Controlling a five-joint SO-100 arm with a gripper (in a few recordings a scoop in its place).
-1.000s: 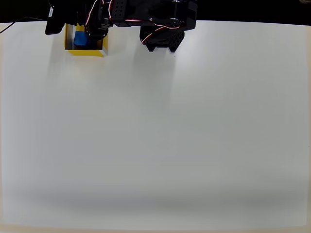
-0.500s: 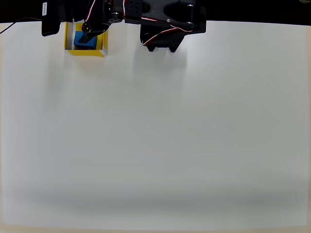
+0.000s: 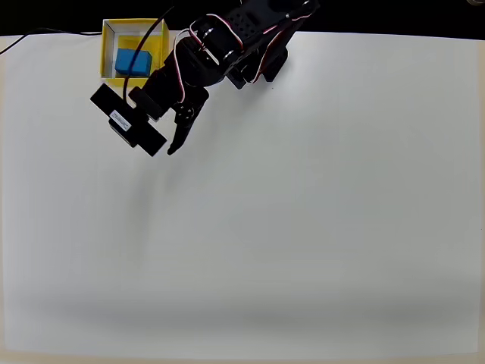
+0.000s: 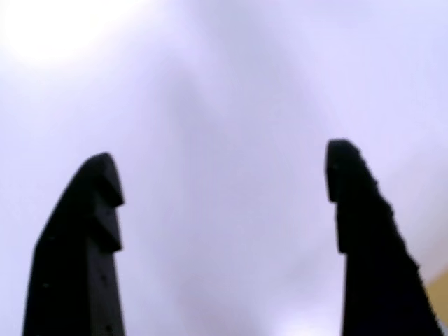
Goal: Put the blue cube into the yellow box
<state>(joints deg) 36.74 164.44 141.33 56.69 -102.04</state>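
In the overhead view the yellow box [image 3: 111, 48] sits toward eleven o'clock on the white surface [image 3: 303, 227], near the far edge. The blue cube [image 3: 133, 61] lies on its floor, inside the rims. Just beside the box, at its five o'clock, the black pincer [image 3: 163, 149] hangs over bare surface, clear of the box. The wrist view adds what the overhead cannot: the pincer [image 4: 220, 168] has its two dark fingers [image 4: 91, 231] spread wide apart with nothing between them, only pale blurred surface, and a sliver of yellow at the lower right corner.
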